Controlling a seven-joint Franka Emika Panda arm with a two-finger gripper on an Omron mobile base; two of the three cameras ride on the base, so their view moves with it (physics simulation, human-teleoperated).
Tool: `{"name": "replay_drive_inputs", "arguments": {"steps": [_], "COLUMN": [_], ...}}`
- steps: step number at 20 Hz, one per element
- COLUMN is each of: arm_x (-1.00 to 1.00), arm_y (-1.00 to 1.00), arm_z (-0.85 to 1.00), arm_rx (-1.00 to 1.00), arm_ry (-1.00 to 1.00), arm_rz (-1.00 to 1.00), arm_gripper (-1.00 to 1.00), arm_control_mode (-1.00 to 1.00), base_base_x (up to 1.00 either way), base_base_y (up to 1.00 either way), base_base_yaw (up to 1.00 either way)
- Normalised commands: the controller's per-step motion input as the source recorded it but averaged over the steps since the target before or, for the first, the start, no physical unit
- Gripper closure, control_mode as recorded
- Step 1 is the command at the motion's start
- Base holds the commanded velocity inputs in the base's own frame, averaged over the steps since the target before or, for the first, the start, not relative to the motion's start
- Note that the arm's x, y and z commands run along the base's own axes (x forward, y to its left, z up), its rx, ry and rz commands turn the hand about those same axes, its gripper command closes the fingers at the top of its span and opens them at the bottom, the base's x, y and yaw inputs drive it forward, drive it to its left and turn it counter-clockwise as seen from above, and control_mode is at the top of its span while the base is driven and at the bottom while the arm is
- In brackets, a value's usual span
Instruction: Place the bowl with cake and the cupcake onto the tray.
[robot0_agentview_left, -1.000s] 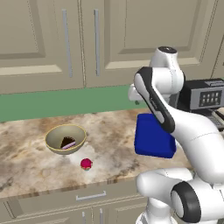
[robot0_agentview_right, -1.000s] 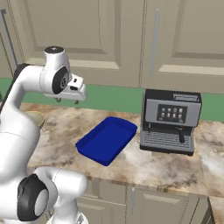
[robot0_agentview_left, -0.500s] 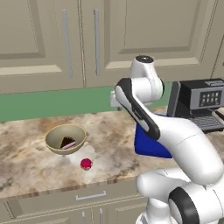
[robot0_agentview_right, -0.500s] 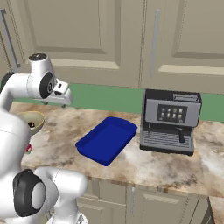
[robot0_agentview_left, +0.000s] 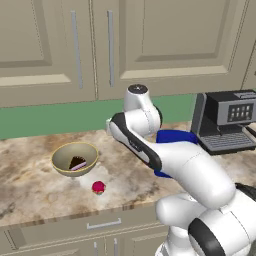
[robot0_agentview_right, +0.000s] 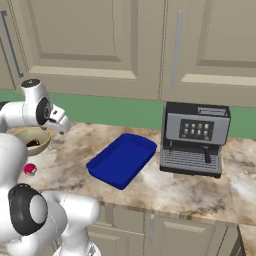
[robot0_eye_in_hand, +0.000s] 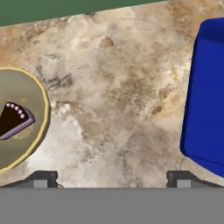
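Gripper (robot0_eye_in_hand: 112, 178) open wide and empty, over bare counter between the bowl with cake and the tray.

In the hand view the two fingertips (robot0_eye_in_hand: 41, 178) stand far apart with nothing between them; the bowl with cake (robot0_eye_in_hand: 17, 122) lies to the tool's left and the tray (robot0_eye_in_hand: 205, 96) to its right, both resting on the marbled counter (robot0_eye_in_hand: 118, 87). The cupcake (robot0_agentview_left: 98, 187) shows in the left base view, on the counter just in front of the bowl and apart from it. The right base view shows the whole tray (robot0_agentview_right: 121, 159) beside the coffee machine (robot0_agentview_right: 194, 138). Compared with half a second ago, the arm has swung further towards the bowl; bowl, cupcake and tray have not moved. The coffee machine's panel carries small icons, too small to read.
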Motion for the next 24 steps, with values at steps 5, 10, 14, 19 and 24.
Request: {"name": "replay_drive_inputs", "arguments": {"steps": [5,10,14,19,24], "arm_x": [0.47,0.46,0.42,0.32,0.24], "arm_y": [0.49,0.53,0.34,0.27,0.22], "arm_z": [-0.41,-0.56,-0.38,-0.13,-0.18], "arm_rx": [0.01,0.02,0.02,0.02,0.03], "arm_ry": [0.0,0.01,0.01,0.01,0.06], "arm_rz": [-0.18,-0.15,-0.07,0.0,0.0], "arm_gripper": [-1.0,-1.0,-1.0,-1.0,-1.0], "arm_control_mode": [-1.0,-1.0,-1.0,-1.0,-1.0], "base_base_x": [0.0,0.0,0.0,0.0,0.0], "base_base_y": [0.0,0.0,0.0,0.0,0.0], "base_base_yaw": [0.0,0.0,0.0,0.0,0.0]}}
